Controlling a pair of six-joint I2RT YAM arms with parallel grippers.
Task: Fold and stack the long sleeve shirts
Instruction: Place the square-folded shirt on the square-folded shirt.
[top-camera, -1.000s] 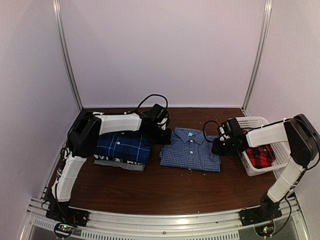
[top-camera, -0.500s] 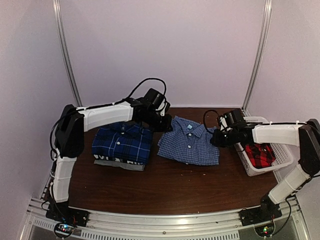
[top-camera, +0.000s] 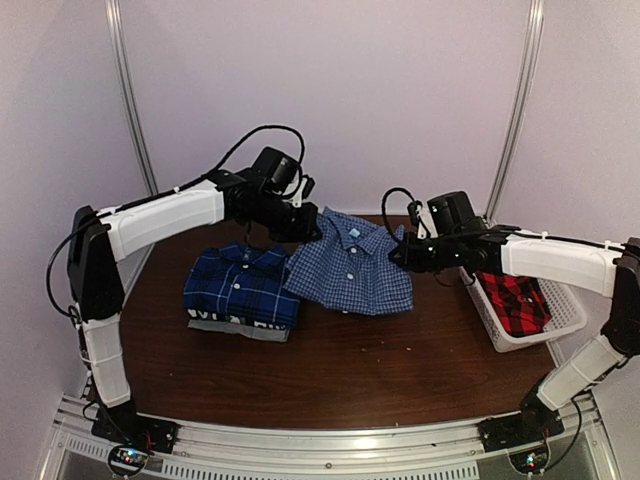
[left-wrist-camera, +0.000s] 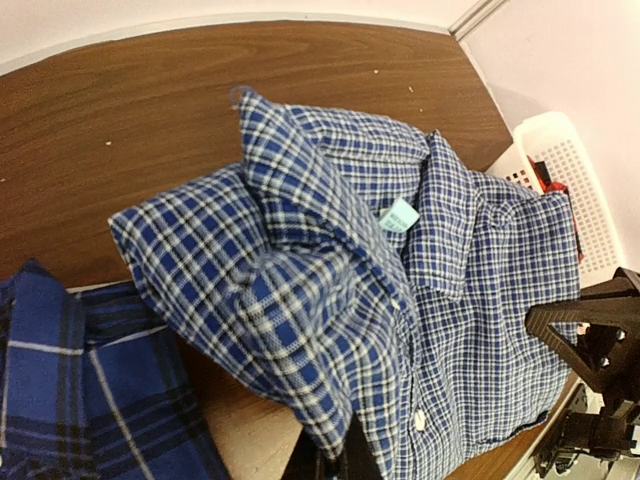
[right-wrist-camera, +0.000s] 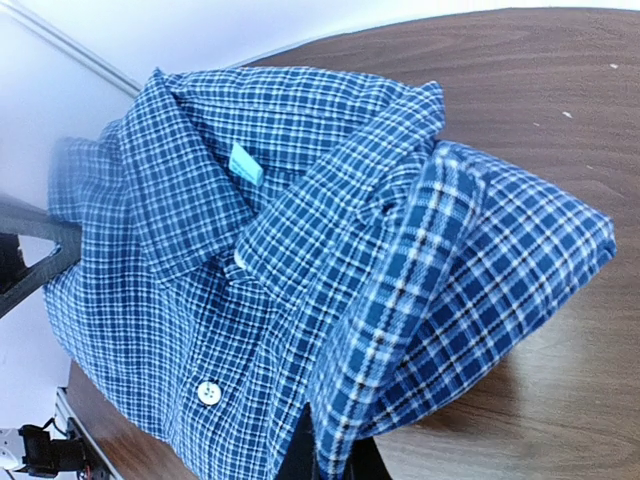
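Observation:
The folded blue-and-white fine check shirt (top-camera: 350, 270) hangs lifted off the table between my two grippers, its far end raised. My left gripper (top-camera: 300, 228) is shut on its left shoulder edge; the wrist view shows the cloth (left-wrist-camera: 400, 300) bunched over the fingers. My right gripper (top-camera: 400, 255) is shut on its right shoulder edge, cloth (right-wrist-camera: 300, 250) draped over the fingers. The darker blue plaid shirt (top-camera: 243, 290) lies folded on the table to the left. The red-and-black plaid shirt (top-camera: 520, 305) lies in the basket.
A white slatted basket (top-camera: 550, 330) stands at the table's right edge. A grey folded garment (top-camera: 240, 330) shows under the dark plaid shirt. Bare wooden table (top-camera: 380, 370) lies in front of the shirts.
Both grippers have lifted the fine check shirt and carried it left and toward the back; its left edge now overlaps the dark plaid shirt's right side.

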